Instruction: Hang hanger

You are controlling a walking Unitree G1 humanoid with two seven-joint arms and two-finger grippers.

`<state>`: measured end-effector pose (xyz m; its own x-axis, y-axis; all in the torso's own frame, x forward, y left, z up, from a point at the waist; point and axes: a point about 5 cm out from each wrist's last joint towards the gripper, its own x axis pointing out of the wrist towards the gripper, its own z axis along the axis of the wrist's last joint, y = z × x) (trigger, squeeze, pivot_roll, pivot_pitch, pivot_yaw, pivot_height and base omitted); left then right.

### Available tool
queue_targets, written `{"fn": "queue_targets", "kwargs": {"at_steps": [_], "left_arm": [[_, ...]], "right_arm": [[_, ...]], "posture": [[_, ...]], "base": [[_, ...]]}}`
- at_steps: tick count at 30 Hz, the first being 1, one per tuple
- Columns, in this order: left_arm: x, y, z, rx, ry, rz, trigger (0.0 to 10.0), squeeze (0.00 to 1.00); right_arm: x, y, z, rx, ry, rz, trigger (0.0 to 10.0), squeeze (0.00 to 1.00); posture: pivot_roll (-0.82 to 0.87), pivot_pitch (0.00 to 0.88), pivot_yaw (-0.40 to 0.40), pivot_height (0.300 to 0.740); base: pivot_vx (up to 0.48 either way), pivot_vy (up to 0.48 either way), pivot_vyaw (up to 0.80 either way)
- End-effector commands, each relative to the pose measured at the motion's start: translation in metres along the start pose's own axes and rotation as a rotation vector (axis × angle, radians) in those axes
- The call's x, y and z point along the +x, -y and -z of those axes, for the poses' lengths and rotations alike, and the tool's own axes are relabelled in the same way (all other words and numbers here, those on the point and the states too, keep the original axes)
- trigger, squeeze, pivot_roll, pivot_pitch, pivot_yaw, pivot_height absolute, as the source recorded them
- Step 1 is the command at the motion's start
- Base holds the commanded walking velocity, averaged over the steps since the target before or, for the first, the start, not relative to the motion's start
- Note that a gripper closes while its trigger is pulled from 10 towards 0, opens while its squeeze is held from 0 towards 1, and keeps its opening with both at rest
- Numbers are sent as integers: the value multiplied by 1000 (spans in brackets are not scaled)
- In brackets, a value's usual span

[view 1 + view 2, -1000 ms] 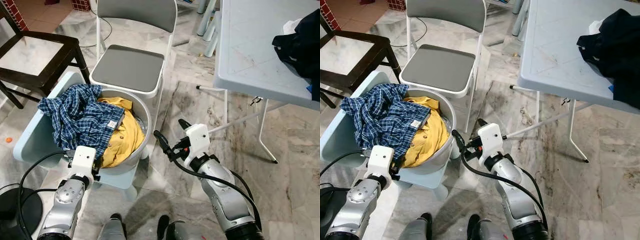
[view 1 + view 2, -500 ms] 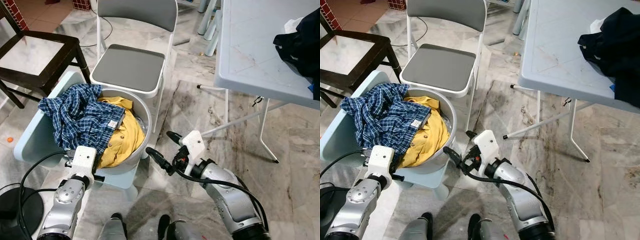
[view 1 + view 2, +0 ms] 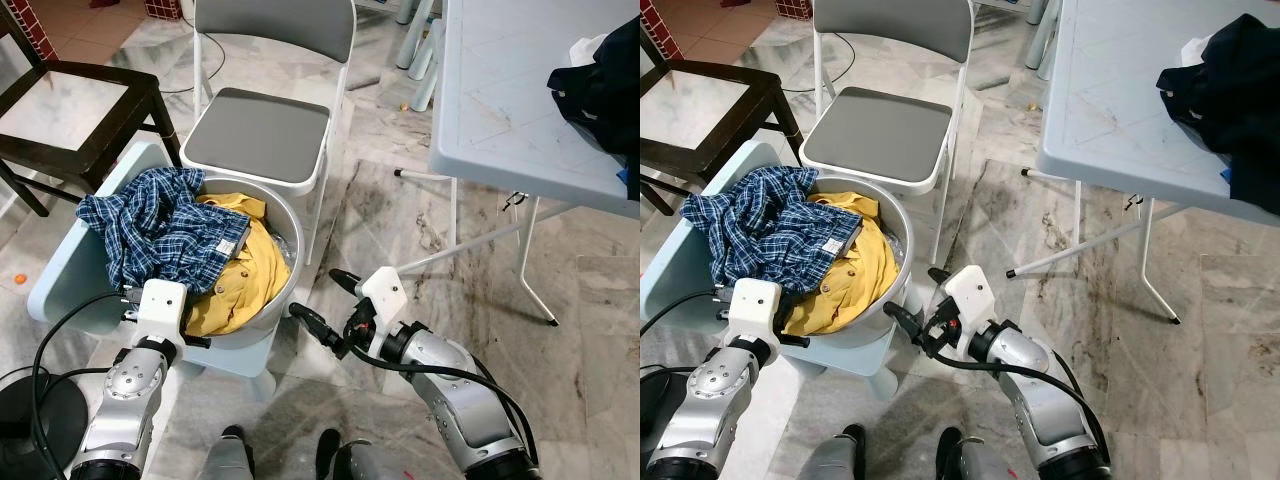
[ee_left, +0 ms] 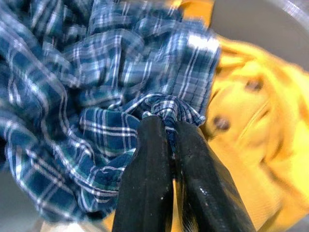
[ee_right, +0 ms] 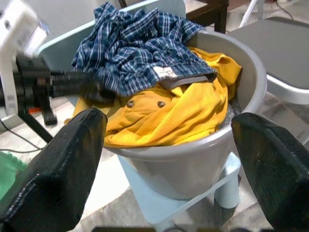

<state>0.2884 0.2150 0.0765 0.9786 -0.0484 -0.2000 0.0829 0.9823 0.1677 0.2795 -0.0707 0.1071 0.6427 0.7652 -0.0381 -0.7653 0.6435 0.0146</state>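
A grey basin (image 3: 290,262) sits on a pale blue stool (image 3: 60,270) at centre-left of the left eye view, boxed in by a grey folding chair (image 3: 262,135) above it and a dark wooden chair (image 3: 75,110) at upper left. Open marble floor (image 3: 380,220) runs to the right of the basin, as far as the white tabletop (image 3: 500,90) at upper right, where dark clothing (image 3: 605,85) lies by the edge.

The left end effector (image 4: 166,121) is clenched on a fold of the blue plaid shirt (image 3: 160,235), at the basin's near-left rim. The shirt drapes over the basin's left edge and onto the stool, lying across a yellow shirt (image 3: 240,275).

The right end effector (image 3: 318,302) hovers just right of the basin, fingers spread wide, pointing left toward it and grasping nothing.

No hanger can be made out.
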Motion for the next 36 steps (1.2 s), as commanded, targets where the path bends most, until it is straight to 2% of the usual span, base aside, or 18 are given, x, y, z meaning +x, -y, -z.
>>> {"fn": "queue_targets", "kwargs": {"at_steps": [1, 3, 5, 6, 7, 8, 9, 11, 13, 15, 18, 22, 25, 26, 29, 34, 35, 36], "left_arm": [[-1, 1, -2, -13, 6, 14, 0, 0], [1, 6, -11, -31, 30, 54, 0, 0], [9, 15, -49, -29, 152, 152, 0, 0], [9, 15, -49, -29, 152, 152, 0, 0], [10, 22, -75, -63, 251, 217, 0, 0], [10, 22, -75, -63, 251, 217, 0, 0], [8, 27, -98, -110, 338, 266, 0, 0], [8, 27, -98, -110, 338, 266, 0, 0], [0, 34, -134, -243, 463, 368, 0, 0], [-7, 38, -155, -347, 523, 423, 0, 0], [-11, 40, -164, -390, 544, 441, 0, 0], [-14, 35, -166, -467, 544, 434, 0, 0], [-11, 25, -154, -482, 513, 374, 0, 0], [-9, 16, -138, -480, 460, 313, 0, 0], [-6, 4, -109, -481, 379, 220, 0, 0], [-4, -7, -69, -473, 243, 122, 0, 0], [-5, -9, -56, -462, 188, 98, 0, 0], [-5, -10, -47, -442, 153, 82, 2000, 0]], "right_arm": [[-2, -2, 1, 5, -4, -11, 10000, 0], [-3, -2, 0, 6, -5, -11, 10000, 0], [-3, -1, 1, 7, -7, -7, 10000, 0], [-3, -1, 1, 7, -7, -7, 10000, 0], [-3, -1, 1, 6, -6, -4, 10000, 0], [-3, -1, 1, 6, -6, -4, 10000, 0], [-2, -1, 1, 6, -5, -2, 10000, 0], [-2, -1, 1, 6, -5, -2, 10000, 0], [-1, -1, 0, 3, -2, -1, 10000, 0], [1, -1, 0, 1, 0, -1, 10000, 0], [2, -1, 0, 0, 2, -1, 10000, 0], [4, -4, 0, 0, 3, -8, 10000, 0], [5, -6, 1, 3, 2, -12, 10000, 0], [5, -8, 3, 5, -1, -17, 10000, 0], [5, -11, 4, 10, -4, -24, 10000, 0], [5, -11, 4, 9, -6, -24, 10000, 0], [5, -11, 4, 5, -8, -24, 10000, 0], [5, -10, 4, 3, -9, -24, 10000, 0]], "posture": [[295, 286, -96, 740], [294, 286, -96, 740], [294, 282, -96, 740], [294, 282, -96, 740], [294, 277, -96, 740], [294, 277, -96, 740], [295, 274, -96, 740], [295, 274, -96, 740], [299, 272, -95, 740], [304, 272, -95, 740], [306, 272, -97, 740], [311, 272, -99, 740], [313, 272, -101, 740], [313, 272, -102, 740], [313, 276, -105, 740], [310, 281, -109, 740], [310, 285, -110, 740], [309, 287, -113, 740]], "base": [[0, 0, 0], [0, 0, 0], [0, 0, 0], [0, 0, 0], [0, 0, 0], [0, 0, 0], [0, 0, 0], [0, 0, 0], [0, 0, 0], [0, 0, 0], [0, 0, 0], [0, 0, 0], [0, 0, 0], [0, 0, 0], [0, 0, 0], [0, 0, 0], [0, 0, 0], [0, 0, 0]]}}
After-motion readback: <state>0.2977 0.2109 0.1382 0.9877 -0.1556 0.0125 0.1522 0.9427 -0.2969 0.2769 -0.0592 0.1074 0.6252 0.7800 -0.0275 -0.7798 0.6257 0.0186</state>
